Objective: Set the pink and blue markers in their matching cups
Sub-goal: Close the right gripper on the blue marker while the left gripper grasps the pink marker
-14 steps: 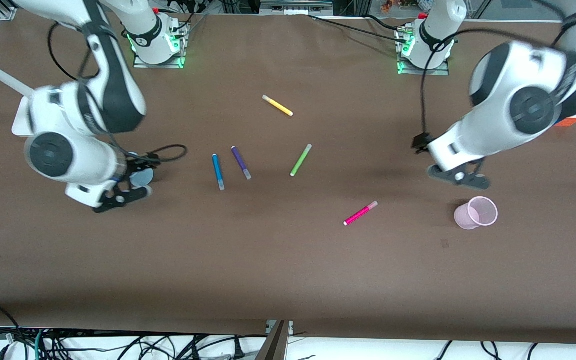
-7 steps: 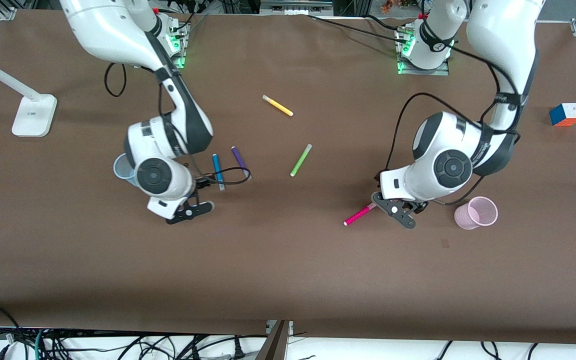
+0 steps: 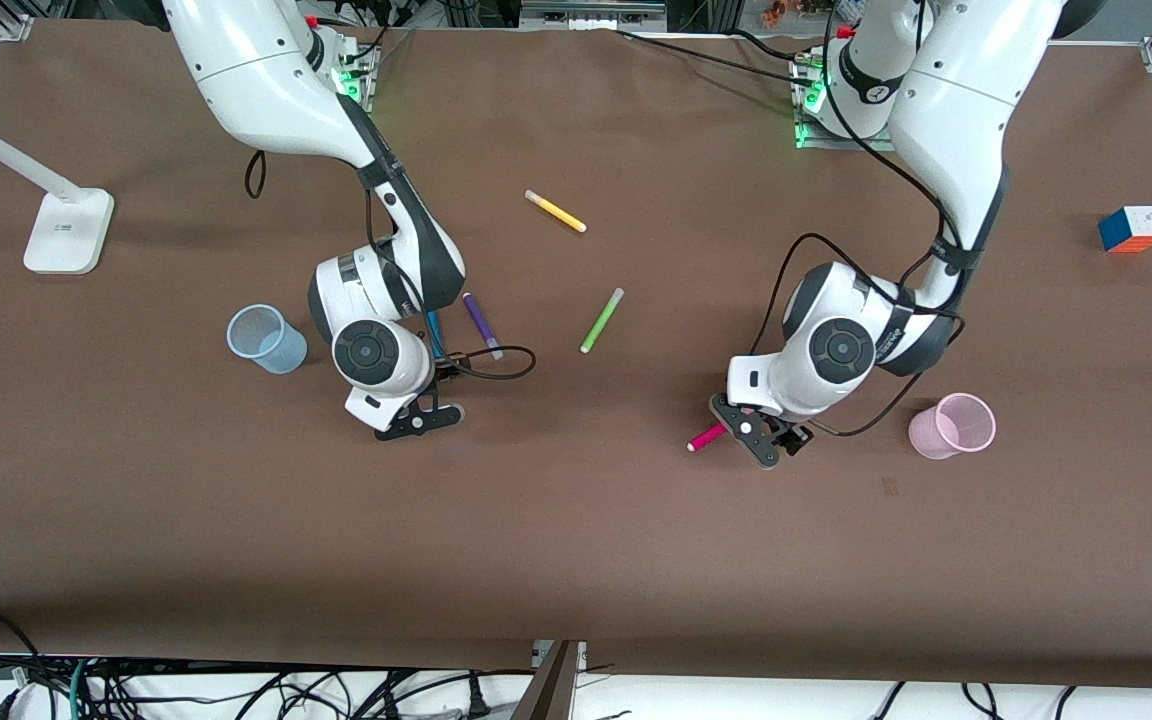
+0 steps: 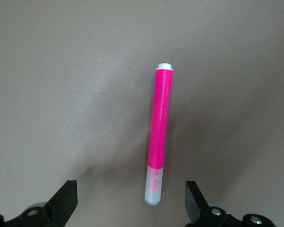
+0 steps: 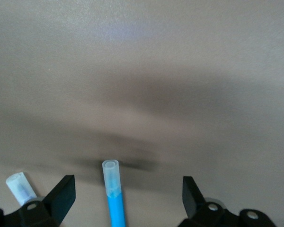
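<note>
The pink marker lies on the table, its cap end under my left gripper. In the left wrist view the marker lies between the open fingers, and the gripper is empty, just above it. The blue marker is partly hidden under my right arm. My right gripper is over its cap end. In the right wrist view the gripper is open around the blue marker. The pale blue cup stands toward the right arm's end, the pale pink cup toward the left arm's end.
A purple marker lies beside the blue one; its cap shows by a right finger. A lime-green marker and a yellow marker lie mid-table. A colour cube and a white lamp base sit at the table's two ends.
Both arms swung in toward the middle and lowered. The right gripper went from the blue cup to over the blue marker; the left gripper came over the pink marker's cap end.
</note>
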`<state>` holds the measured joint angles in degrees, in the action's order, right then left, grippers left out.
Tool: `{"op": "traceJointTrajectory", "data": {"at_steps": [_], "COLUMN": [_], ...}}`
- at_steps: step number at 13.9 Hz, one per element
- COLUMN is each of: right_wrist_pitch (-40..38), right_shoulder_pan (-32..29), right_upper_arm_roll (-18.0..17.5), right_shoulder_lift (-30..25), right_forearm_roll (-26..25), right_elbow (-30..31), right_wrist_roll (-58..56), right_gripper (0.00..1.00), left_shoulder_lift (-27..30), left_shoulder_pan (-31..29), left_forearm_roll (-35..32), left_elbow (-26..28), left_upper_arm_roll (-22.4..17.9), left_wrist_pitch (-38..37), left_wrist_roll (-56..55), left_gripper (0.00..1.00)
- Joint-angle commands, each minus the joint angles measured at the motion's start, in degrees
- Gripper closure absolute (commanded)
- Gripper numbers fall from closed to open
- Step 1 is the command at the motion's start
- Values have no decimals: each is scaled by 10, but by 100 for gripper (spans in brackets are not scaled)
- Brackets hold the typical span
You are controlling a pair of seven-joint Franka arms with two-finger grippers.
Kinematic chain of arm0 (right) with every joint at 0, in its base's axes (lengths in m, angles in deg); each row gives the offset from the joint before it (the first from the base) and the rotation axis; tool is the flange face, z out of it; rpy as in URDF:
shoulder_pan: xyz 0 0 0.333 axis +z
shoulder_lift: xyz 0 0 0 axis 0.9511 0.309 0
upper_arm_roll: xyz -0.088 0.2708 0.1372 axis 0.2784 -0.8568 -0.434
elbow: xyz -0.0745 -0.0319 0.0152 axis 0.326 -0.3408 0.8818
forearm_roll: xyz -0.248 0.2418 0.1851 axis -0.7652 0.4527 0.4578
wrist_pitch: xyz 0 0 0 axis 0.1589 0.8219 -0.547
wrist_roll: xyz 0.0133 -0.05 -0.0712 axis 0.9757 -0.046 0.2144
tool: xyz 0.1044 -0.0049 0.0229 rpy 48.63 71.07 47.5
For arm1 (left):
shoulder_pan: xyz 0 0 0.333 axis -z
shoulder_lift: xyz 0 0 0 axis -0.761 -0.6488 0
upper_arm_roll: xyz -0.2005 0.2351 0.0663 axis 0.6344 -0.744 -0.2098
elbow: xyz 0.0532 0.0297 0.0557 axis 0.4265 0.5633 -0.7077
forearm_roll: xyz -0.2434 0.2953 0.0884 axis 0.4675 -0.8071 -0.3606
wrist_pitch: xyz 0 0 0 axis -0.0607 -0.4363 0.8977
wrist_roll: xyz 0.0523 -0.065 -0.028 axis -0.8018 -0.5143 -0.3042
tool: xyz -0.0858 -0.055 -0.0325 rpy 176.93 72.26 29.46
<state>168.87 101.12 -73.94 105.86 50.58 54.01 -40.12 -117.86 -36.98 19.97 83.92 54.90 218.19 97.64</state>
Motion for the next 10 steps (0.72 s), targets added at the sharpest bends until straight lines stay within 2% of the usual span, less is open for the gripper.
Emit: {"op": "traceJointTrajectory", "data": {"at_steps": [1, 2, 3, 4, 5, 6, 7, 8, 10], "right_wrist_pitch": [22, 23, 28, 37, 41, 42, 42, 43, 46], "right_shoulder_pan": [4, 5, 9, 9, 9, 9, 9, 10, 10], "right_upper_arm_roll": [1, 1, 1, 1, 1, 1, 1, 1, 1], "right_shoulder_lift": [-13, -13, -13, -13, -13, -13, -13, -12, -11], "right_forearm_roll": [17, 18, 23, 27, 27, 27, 27, 27, 27], "right_elbow": [30, 31, 32, 36, 39, 41, 42, 42, 42], "right_wrist_roll": [7, 7, 7, 7, 7, 7, 6, 7, 6], "right_gripper": [5, 7, 13, 24, 40, 52, 59, 61, 75], "left_shoulder_lift": [-9, -13, -15, -14, -14, -13, -13, -12, 3], "left_shoulder_pan": [16, 15, 16, 18, 17, 16, 15, 11, 14], "left_forearm_roll": [-17, -17, -17, -17, -17, -17, -17, -17, -17], "left_elbow": [7, 7, 7, 7, 7, 8, 9, 9, 8], "left_upper_arm_roll": [-3, -3, -3, -3, -3, -3, -3, -3, -3], "left_wrist_pitch": [27, 29, 30, 29, 29, 28, 27, 25, -4], "left_wrist_roll": [7, 7, 8, 6, 6, 7, 7, 8, 2], "left_gripper": [3, 17, 48, 70, 88, 92, 93, 100, 100]}}
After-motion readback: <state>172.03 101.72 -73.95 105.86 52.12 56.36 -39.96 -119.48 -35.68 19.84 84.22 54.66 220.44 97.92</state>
